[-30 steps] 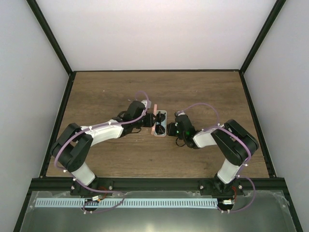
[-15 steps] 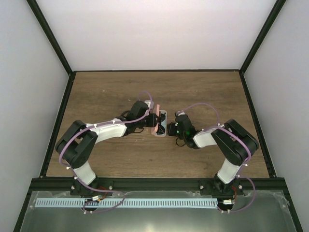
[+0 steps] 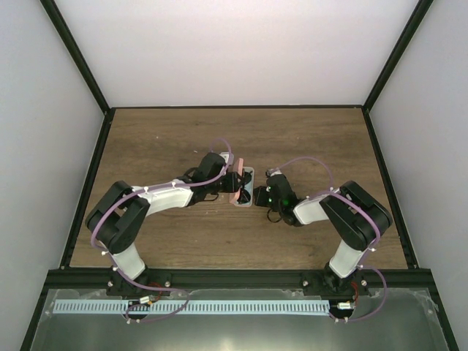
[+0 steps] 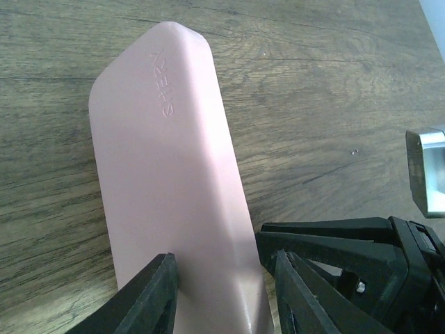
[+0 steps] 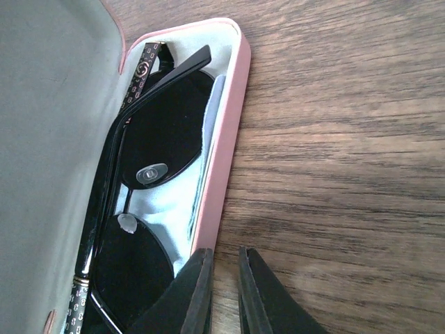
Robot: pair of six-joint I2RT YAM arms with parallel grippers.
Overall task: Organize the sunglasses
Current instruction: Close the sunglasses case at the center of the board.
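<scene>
1. From the top external view, the two arms meet mid-table (image 3: 307,139). The left gripper (image 3: 233,183) and right gripper (image 3: 258,194) flank the pink hard case (image 3: 245,189), which lies between them and touches or nearly touches both. The case contents are too small to read here.

2. On the left wrist view, the case lid (image 4: 167,153) stands up on edge directly ahead of the left gripper, running away from it. Its fingers (image 4: 149,306) sit apart, one on each side of the lid's near end. You cannot tell whether they pinch it or only straddle it.

3. On the right wrist view, the sunglasses (image 5: 163,132) already lie folded inside the open case, ahead and to the left of the right gripper, resting on the light blue cloth (image 5: 177,216). The fingers (image 5: 196,292) are drawn almost together, with only a thin gap and nothing between them. The left tip is just against the long side wall of the case base.

4. Judging by this, you are at the closing step. Next, swing the lid down over the sunglasses with the left arm while the right braces the base. Check that no temple arm or cloth edge rides over the rim.
</scene>
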